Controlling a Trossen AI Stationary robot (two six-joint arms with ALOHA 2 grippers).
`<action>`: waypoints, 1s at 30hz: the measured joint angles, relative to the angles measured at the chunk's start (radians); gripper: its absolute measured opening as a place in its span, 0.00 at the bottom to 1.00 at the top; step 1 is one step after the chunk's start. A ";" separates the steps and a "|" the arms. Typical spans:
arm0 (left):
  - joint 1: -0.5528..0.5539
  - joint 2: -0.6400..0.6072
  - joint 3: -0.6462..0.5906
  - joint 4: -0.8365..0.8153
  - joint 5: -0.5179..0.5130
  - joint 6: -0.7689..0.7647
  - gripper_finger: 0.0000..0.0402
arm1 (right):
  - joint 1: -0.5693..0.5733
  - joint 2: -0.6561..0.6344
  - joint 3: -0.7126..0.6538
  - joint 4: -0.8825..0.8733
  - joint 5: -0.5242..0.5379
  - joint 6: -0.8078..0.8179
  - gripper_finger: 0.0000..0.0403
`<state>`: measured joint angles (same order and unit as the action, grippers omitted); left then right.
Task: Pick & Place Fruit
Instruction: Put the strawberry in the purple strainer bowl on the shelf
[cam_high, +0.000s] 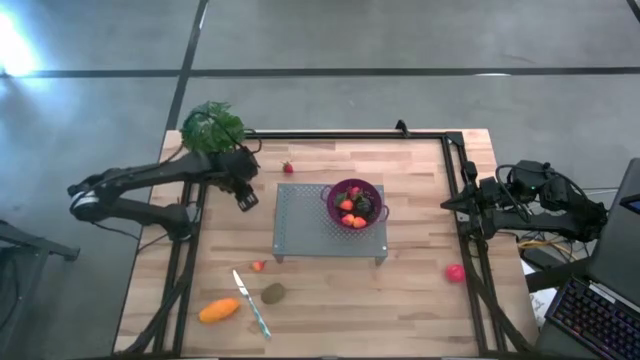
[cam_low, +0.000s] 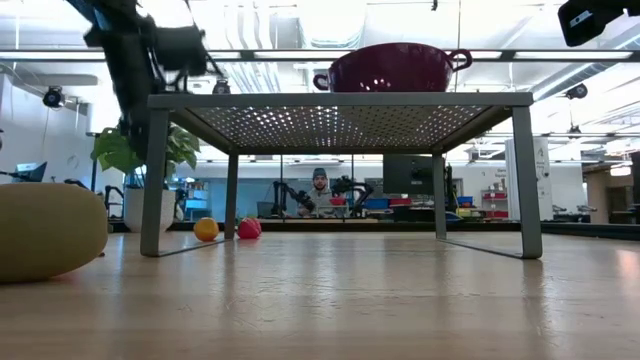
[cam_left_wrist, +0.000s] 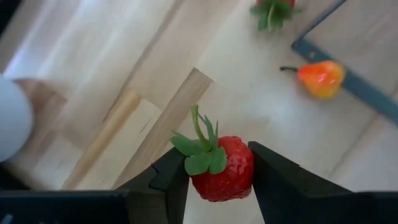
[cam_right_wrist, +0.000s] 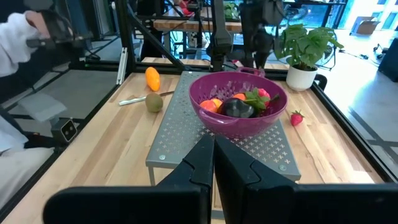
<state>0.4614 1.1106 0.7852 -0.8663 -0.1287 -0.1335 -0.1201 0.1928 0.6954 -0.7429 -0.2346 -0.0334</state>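
Observation:
My left gripper (cam_high: 247, 200) hangs over the table's left part, between the potted plant and the grey rack (cam_high: 300, 230), shut on a red strawberry (cam_left_wrist: 222, 173) with green leaves. A purple bowl (cam_high: 355, 203) holding several fruit stands on the rack. Another strawberry (cam_high: 288, 167) lies on the table by the rack's far left corner. A small red-orange piece (cam_high: 258, 265), a brown-green oval (cam_high: 272, 293) and an elongated orange one (cam_high: 219, 311) lie near the front. A pink-red ball (cam_high: 455, 272) lies at the right. My right gripper (cam_right_wrist: 213, 155) waits shut at the table's right edge. My left gripper pinches the strawberry by its two opposite sides (cam_left_wrist: 244, 171) between its two fingers. The fingers slant steeply down from above. The strawberry is clear of the table, its leafy cap (cam_left_wrist: 202, 152) turned toward the wrist.
A knife (cam_high: 252, 303) lies between the orange piece and the oval one. A leafy potted plant (cam_high: 212, 125) stands at the far left corner. A small orange-yellow fruit (cam_left_wrist: 320, 78) lies by the rack's foot bar (cam_left_wrist: 354, 87). Bare wood stretches in front of the rack.

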 joint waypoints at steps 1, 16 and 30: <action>0.000 -0.013 0.018 -0.021 0.000 -0.016 0.38 | 0.000 0.000 0.000 0.000 0.000 0.000 0.02; -0.053 -0.176 0.111 0.250 0.147 -0.147 0.39 | 0.000 0.000 0.000 0.000 0.000 0.000 0.02; -0.117 -0.149 0.111 0.719 0.218 -0.019 0.39 | 0.000 0.000 0.000 0.000 0.000 0.000 0.02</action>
<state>0.3445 0.9611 0.8963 -0.1471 0.0894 -0.1529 -0.1203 0.1928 0.6956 -0.7433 -0.2344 -0.0334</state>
